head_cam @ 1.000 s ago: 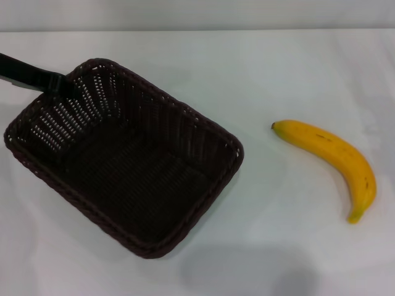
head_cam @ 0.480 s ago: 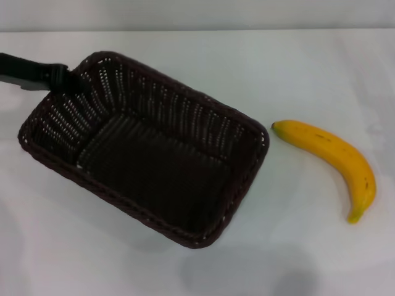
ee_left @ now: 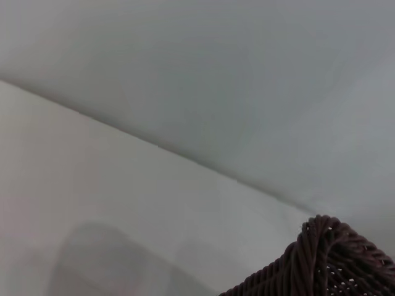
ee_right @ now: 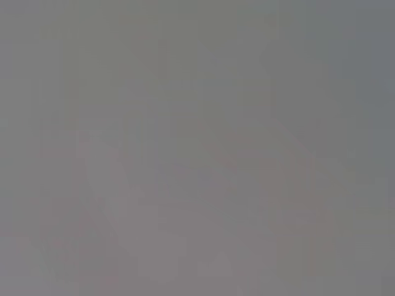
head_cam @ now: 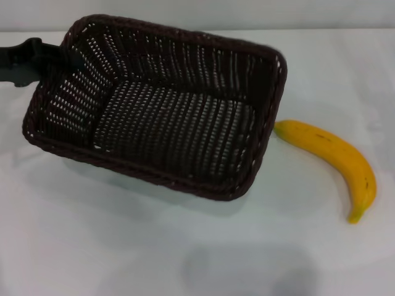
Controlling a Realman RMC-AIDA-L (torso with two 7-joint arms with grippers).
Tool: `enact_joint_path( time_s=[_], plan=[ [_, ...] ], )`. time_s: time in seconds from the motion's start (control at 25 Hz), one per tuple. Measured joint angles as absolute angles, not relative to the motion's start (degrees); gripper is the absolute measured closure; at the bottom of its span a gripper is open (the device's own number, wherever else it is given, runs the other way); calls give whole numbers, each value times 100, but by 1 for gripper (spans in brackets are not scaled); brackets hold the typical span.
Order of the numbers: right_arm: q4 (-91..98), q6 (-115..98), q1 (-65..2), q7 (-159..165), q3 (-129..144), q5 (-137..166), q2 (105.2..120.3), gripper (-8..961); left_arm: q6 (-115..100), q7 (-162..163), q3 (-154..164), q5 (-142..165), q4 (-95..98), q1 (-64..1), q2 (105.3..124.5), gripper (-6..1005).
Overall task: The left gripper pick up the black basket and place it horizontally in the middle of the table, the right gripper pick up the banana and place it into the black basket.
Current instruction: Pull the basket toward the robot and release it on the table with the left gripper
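Observation:
The black basket hangs lifted above the white table, tilted, with its long side running nearly left to right. My left gripper reaches in from the left edge and is shut on the braided rim at the basket's far left corner. A corner of that rim shows in the left wrist view. The yellow banana lies on the table to the right, its dark tip almost at the basket's right end. My right gripper is out of view; its wrist view is plain grey.
The back edge of the table runs along the top of the head view, with a grey wall behind it. A faint shadow lies on the table under the basket.
The basket has risen and swung with my left gripper, turning from a diagonal to nearly horizontal and shifting right and back, closer to the banana. The banana has not moved.

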State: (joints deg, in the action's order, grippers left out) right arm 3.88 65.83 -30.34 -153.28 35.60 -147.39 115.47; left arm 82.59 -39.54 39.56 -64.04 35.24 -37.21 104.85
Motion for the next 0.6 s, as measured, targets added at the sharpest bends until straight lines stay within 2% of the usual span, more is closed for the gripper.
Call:
enact_joint_path(
  time_s=[0.36, 0.6],
  plan=[
    [456, 6298, -3110, -15328, 3559, -14739, 11556, 82, 7729, -3783, 3926, -6699, 3171, -3476, 10557, 791],
    [457, 5922, -3222, -15376, 3559, -14740, 11552, 82, 6749, -3834, 3923, -6704, 2885, -3447, 10697, 786]
  ],
)
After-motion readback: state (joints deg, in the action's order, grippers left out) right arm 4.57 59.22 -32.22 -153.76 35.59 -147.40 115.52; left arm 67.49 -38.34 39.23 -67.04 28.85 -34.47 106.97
